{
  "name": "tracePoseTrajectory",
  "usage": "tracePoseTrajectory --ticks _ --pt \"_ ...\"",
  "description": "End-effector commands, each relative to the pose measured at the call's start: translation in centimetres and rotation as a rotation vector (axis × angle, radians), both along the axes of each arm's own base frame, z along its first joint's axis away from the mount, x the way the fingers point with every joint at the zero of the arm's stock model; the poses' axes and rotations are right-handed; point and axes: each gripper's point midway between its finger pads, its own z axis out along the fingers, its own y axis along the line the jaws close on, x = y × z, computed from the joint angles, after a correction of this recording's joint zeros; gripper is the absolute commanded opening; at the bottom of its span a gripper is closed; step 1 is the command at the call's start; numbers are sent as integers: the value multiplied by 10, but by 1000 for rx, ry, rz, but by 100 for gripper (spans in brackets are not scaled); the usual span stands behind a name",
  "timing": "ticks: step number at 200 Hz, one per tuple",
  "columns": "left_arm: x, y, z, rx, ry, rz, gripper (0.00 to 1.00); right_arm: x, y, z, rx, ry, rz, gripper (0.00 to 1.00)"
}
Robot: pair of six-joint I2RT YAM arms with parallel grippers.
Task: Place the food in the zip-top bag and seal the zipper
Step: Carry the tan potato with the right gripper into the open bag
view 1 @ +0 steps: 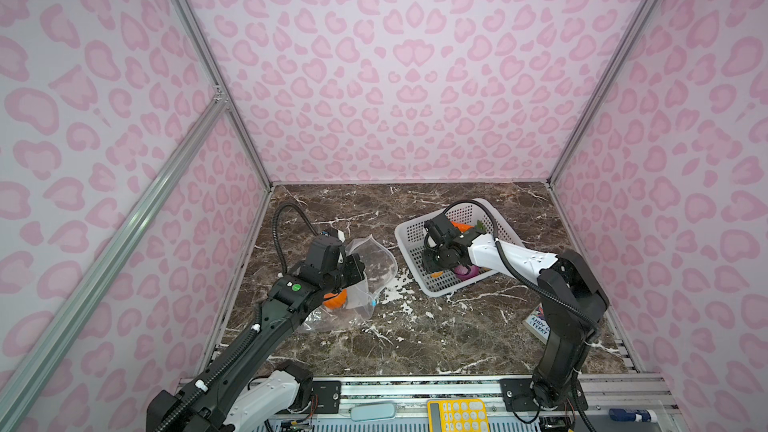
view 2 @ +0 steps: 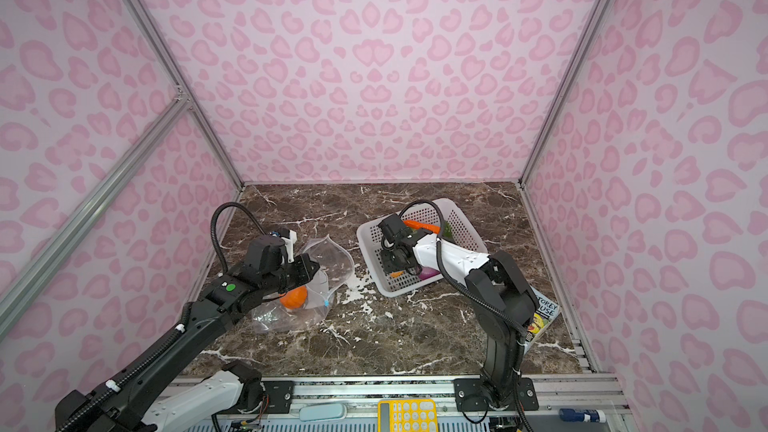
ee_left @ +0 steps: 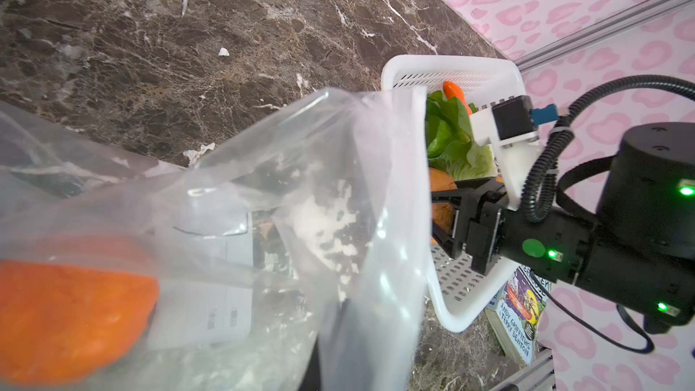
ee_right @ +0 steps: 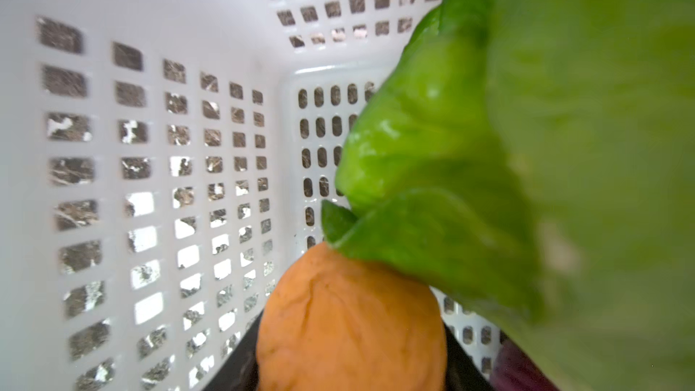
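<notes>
Between the right gripper's (view 1: pixel 435 271) dark fingers (ee_right: pixel 240 366), down inside the white perforated basket (view 1: pixel 415 234), sat a tan potato (ee_right: pixel 349 325). The jaws stood apart on either side of it, and whether they pressed it could not be told. Just beside that gripper lay the green cabbage (ee_right: pixel 526 182), with the carrot (view 2: pixel 419 226) beyond it and the purple onion (view 1: pixel 467 272) under the wrist. The left gripper (view 1: pixel 358 280) was pinched together on an edge of the clear zip-top bag (view 1: pixel 370 259), holding its mouth up off the marble table (view 1: pixel 457 334) and open toward the basket. The orange pumpkin (view 1: pixel 335 300) lay inside the bag just below that gripper. The zipper's blue tab (view 1: pixel 374 303) sat near it on the mouth edge.
</notes>
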Motion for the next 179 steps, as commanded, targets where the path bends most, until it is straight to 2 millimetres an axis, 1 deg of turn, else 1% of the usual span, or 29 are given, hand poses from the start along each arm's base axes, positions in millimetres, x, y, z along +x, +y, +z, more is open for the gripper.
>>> tracePoseTrajectory --ticks 1,50,73,89,118,129,134,155,179 --pt "2 0 4 -6 -14 8 3 -2 -2 7 47 11 -9 47" --pt "2 0 3 -7 -12 8 3 0 -1 34 222 3 -20 45" --pt "2 0 2 -6 -9 4 3 -4 5 50 278 -17 13 45" --pt "3 -1 2 -9 -8 2 3 -8 13 66 341 -41 46 44" --pt "3 -6 2 -20 -5 -14 3 -22 35 95 432 -92 138 43" --pt "3 -8 3 -27 -6 -26 3 -29 46 104 456 -105 178 43" --pt "3 -9 3 -28 -7 -33 3 -35 54 109 472 -112 207 42" --pt "3 -14 6 -41 -14 -59 3 -52 80 119 508 -119 285 42" --pt "2 -18 9 -55 -22 -84 3 -67 109 122 517 -123 362 42"
